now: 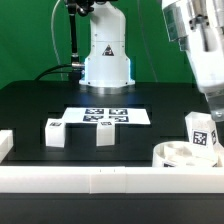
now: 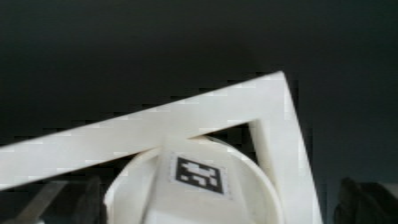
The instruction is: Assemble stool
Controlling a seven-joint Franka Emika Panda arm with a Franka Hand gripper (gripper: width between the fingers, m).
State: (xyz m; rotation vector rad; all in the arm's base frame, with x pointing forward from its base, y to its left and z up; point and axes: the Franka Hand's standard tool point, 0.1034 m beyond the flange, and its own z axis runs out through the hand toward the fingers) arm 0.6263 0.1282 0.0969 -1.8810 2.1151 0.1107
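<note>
Seat (image 1: 180, 157): white ring with sockets, lying flat at four o'clock from the marker board (image 1: 105, 117) in the exterior view. It sits close against the rail (image 1: 100, 180).

First leg (image 1: 201, 132): blocky and tagged, upright over the seat's three o'clock edge, directly under my gripper (image 1: 207, 110). I cannot tell whether its foot has entered a socket or only rests on the rim. The wrist view shows its tagged face (image 2: 199, 172) close below me, with the rail's corner (image 2: 249, 100) beyond.

Fingers: open, not closed on the leg; neither view shows the pads meeting plastic.

Second leg (image 1: 104, 133): lying loose at six o'clock from the board, untouched.

Third leg (image 1: 55, 131): lying loose at eight o'clock, well apart from the seat.

Table (image 1: 30, 100): black, bare around the parts. My base (image 1: 105, 60) is at twelve o'clock.

Hazards, as I judge them:
- The leg may be slightly off the socket, so pressing down would jam it or tip it toward the rail.
- Only the rail seems to brace the seat, so a sideways push or twist could slide or spin it.
- With no hold from me, the leg could topple off the rim when I lift away.
- The rail corner is close, and a wide turn of the wrist might strike it.
</note>
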